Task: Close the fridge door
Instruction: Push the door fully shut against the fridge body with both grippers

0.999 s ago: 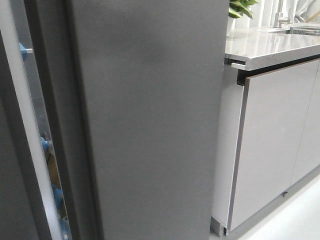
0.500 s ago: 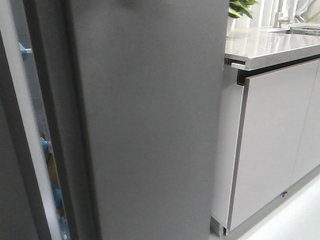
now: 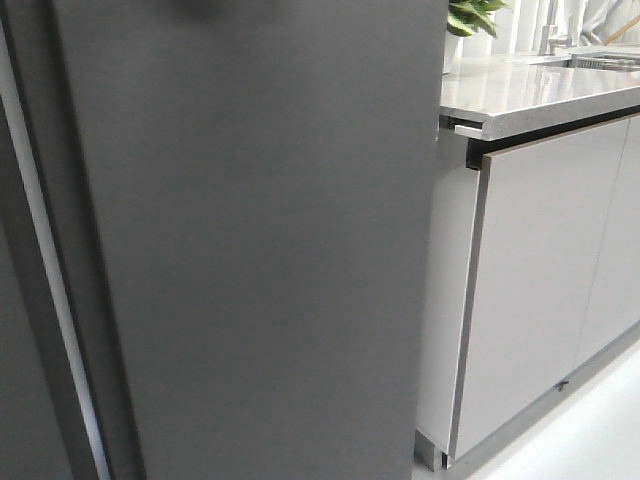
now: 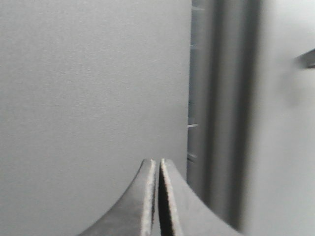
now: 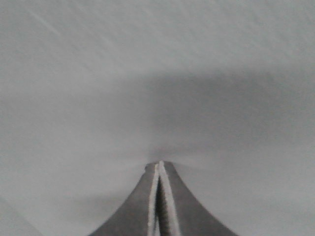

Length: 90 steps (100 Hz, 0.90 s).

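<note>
In the front view the fridge door point(image 3: 18, 400) is the broad dark-grey panel in the middle, with a white lining strip point(image 3: 45, 290) to its left. It stands almost against the fridge body, with only a thin gap, and no shelf bins show. Neither gripper shows in the front view. My left gripper point(image 4: 157, 163) is shut and empty, close to a flat matte grey panel point(image 4: 88, 83) whose edge and a dark gap lie beside it. My right gripper point(image 5: 159, 164) is shut and empty, with its tips at or against a flat grey surface point(image 5: 157, 73). I cannot tell which panel that surface is.
The broad dark-grey fridge door fills the middle of the front view. To its right stand glossy light-grey cabinet doors point(image 3: 540, 280) under a pale stone countertop point(image 3: 530, 90), with a green plant point(image 3: 470, 15) behind. Pale floor point(image 3: 590, 440) lies at the lower right.
The gap between the white lining strip and the fridge door has narrowed, and the blue items and bins behind it are now hidden. The cabinet has shifted slightly left in view.
</note>
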Motion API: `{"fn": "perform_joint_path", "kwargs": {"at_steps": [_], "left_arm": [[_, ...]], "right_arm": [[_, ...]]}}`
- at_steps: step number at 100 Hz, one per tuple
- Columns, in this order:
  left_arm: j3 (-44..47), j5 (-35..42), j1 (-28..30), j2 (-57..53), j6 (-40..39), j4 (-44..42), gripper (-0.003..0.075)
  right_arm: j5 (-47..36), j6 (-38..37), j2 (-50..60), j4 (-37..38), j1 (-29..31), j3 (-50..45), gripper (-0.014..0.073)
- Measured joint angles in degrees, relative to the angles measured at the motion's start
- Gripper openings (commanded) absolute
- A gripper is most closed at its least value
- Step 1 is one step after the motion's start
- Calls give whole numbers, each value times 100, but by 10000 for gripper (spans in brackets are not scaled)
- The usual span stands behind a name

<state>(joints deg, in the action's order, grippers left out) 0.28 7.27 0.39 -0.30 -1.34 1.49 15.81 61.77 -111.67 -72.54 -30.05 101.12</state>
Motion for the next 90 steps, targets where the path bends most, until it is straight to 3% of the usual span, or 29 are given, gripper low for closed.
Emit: {"fn": "perform_joint_path", "kwargs": {"at_steps": [20,45,57,71,90], "left_arm": [[0,0,0,0,0,0,-20],[0,0,0,0,0,0,-20],[0,0,0,0,0,0,-20],[0,0,0,0,0,0,-20],[0,0,0,0,0,0,-20]], "right_arm": [[76,0,-651,11,-36,767,-46],[313,-11,-837,-1,-36,1030,-46],[623,-488,-849,251,45,1030,-46],[1443,-1863,-882,1387,238,1030,-46],[2635,-4022,-726,3772,560,1030,-46]]}}
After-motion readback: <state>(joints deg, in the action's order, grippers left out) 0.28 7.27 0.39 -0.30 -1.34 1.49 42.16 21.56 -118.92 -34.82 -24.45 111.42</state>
